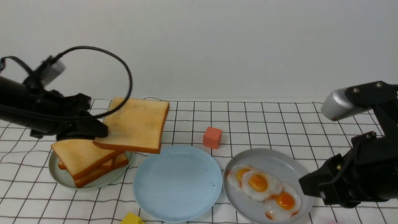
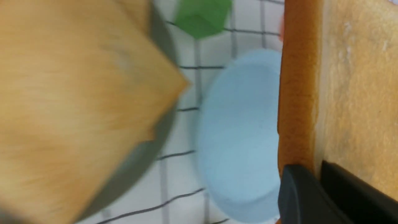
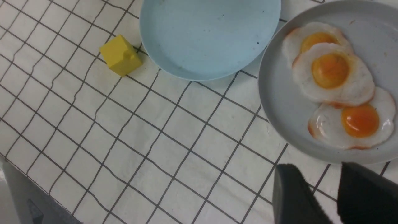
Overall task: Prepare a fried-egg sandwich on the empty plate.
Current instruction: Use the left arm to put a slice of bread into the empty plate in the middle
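My left gripper (image 1: 99, 132) is shut on one edge of a golden toast slice (image 1: 136, 124), held flat in the air beside the toast stack (image 1: 84, 158) and over the far left rim of the empty light blue plate (image 1: 177, 183). In the left wrist view the fingers (image 2: 298, 186) pinch the slice (image 2: 351, 87), with the blue plate (image 2: 239, 130) below. Three fried eggs (image 1: 259, 183) overlap on the grey plate (image 1: 267, 158). My right gripper (image 1: 307, 183) is open and empty at that plate's near right rim (image 3: 279, 102). No fried-egg sandwich is in view.
The toast stack rests on a pale green plate (image 1: 62, 179) at the left. An orange-red cube (image 1: 212, 137) stands behind the blue plate, a yellow cube (image 3: 120, 55) at its near left and a green cube (image 2: 202, 17) beside it. The table's edge shows in the right wrist view.
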